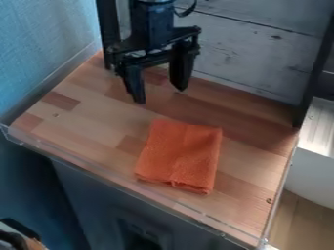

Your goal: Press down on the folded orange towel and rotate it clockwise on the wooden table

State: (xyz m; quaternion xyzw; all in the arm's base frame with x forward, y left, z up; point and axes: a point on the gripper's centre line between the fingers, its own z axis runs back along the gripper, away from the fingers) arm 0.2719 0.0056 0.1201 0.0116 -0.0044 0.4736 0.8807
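Orange cloth (179, 155), seemingly folded, lies on wood (98, 122) near the spread pincer (160, 95).

Matt, rough orange cloth (180, 155); smooth wood tabletop (101, 124); clear plastic edging (124, 181).

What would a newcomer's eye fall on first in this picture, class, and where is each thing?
The bright orange folded cloth probably catches the eye first, lying near the middle of the wooden tabletop. Next comes the black gripper, hanging beyond the cloth towards the back of the tabletop, its two fingers apart with nothing between them. Pale, weathered-looking boards stand behind it.
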